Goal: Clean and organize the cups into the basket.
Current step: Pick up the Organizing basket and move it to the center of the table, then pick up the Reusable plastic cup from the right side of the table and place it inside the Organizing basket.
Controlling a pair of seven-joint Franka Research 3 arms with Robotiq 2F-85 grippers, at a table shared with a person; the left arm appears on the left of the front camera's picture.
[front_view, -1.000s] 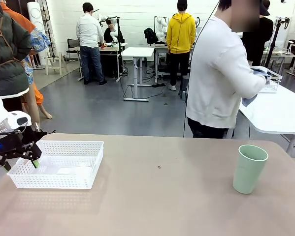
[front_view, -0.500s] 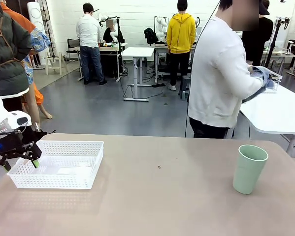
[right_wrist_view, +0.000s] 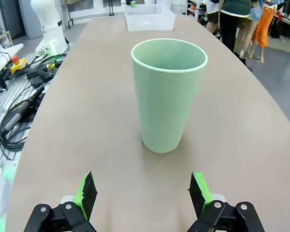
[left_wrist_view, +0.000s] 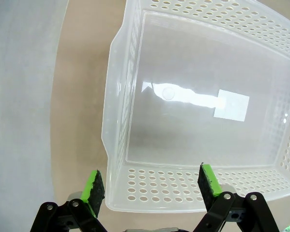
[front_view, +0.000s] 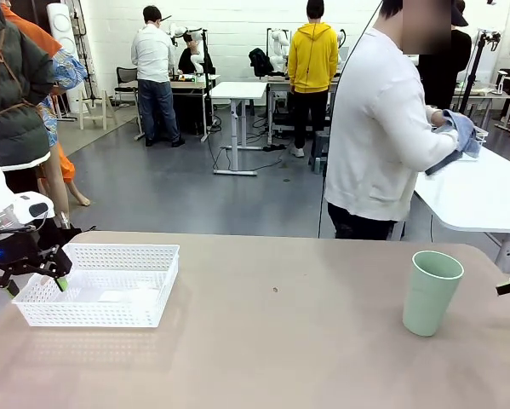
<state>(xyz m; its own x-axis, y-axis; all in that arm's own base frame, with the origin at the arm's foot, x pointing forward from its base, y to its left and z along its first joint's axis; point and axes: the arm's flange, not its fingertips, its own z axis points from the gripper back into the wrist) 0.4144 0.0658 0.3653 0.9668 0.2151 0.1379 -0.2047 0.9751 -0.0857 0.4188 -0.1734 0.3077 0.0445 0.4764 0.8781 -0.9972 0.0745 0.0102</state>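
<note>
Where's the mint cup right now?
Front view: mint cup upright on the table's right side, just ahead of the right end effector, far from the basket.

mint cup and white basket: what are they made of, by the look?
Mint cup: matte, no gloss, with a pale rim edge and a faint line ringing the wall. That suggests paper or thin matte plastic, and the pictures don't settle which.
White basket: moulded plastic, glossy and slightly translucent. Its floor throws a bright glare and its walls carry regular rows of round holes.
</note>
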